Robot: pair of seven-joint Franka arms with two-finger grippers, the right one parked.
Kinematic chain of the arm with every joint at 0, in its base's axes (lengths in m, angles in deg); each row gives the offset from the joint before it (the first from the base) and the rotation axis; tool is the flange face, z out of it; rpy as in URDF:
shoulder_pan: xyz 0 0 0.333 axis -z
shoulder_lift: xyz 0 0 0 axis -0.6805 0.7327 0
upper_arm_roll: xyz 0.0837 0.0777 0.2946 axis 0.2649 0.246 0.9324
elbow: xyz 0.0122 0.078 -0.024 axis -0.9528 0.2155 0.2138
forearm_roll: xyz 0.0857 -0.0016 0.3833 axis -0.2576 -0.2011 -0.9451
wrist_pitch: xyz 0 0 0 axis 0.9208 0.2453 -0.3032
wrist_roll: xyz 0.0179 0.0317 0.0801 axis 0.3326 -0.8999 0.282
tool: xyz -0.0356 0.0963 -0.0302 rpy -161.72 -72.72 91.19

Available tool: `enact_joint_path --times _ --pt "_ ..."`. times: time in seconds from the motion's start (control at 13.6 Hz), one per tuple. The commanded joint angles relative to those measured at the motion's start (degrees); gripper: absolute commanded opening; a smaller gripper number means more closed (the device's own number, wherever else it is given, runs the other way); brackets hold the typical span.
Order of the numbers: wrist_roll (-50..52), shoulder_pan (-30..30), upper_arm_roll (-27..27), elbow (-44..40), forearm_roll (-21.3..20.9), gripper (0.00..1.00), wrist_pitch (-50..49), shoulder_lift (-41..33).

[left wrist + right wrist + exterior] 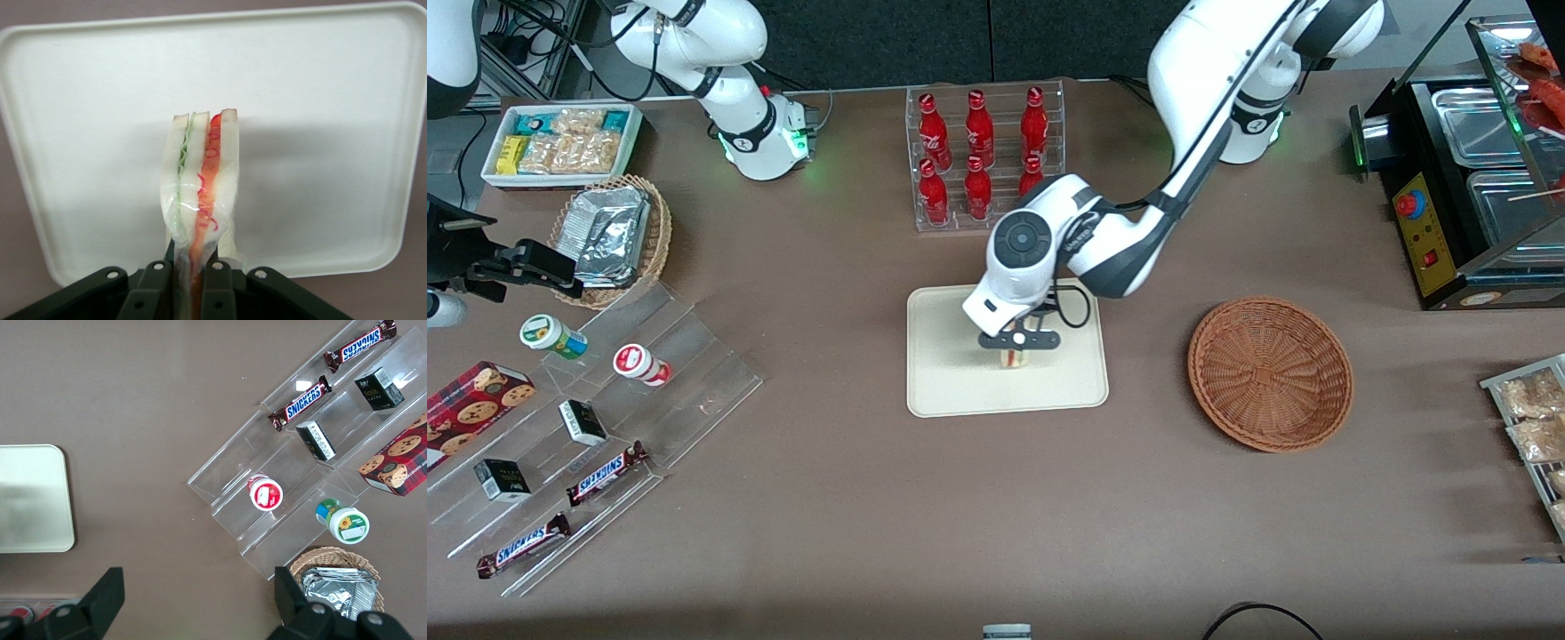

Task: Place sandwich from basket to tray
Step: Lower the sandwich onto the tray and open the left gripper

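A: What does the front view show?

B: The left arm's two-finger gripper hangs over the flat cream-white rectangular tray, grasping the small triangular sandwich of pale bread. The round reddish-brown woven wicker basket sits toward the working arm's end of the table, well apart from the tray, with nothing in it. A clear rack of red bottles stands farther from the camera than the tray.

A: And the left wrist view?

B: The gripper is clenched on the sandwich: the dark fingers press the wedge from both sides, and its cut edge shows green, red and pink filling under clear wrap. The tray fills the background beneath it. I cannot tell if the sandwich touches the tray.

A: The right wrist view?

B: A corner of the tray on the brown table, plus a clear stepped stand with Snickers bars and a lighter tan wicker basket of foil packets.
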Motion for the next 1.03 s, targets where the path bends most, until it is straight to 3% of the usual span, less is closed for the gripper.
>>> enact_joint_path --times 0.0,0.37,0.59,0.73,0.81,0.88,0.95 --pt "0.99 2.03 0.57 -1.71 -0.53 0.0 2.48 3.03" --pt "3.88 2.65 0.92 -1.71 -0.88 0.0 3.11 4.0" --pt "7.39 2.65 0.92 -1.71 -5.53 0.0 3.02 4.53" --pt "8.19 2.65 1.01 -1.71 -5.98 0.0 3.11 4.88" --pt "8.28 2.65 1.01 -1.71 -5.89 0.11 3.11 5.05" --pt "8.28 2.74 1.01 -1.71 -5.89 0.59 3.11 5.06" --pt "8.2 2.65 1.01 -1.71 -5.98 0.98 3.11 4.97"
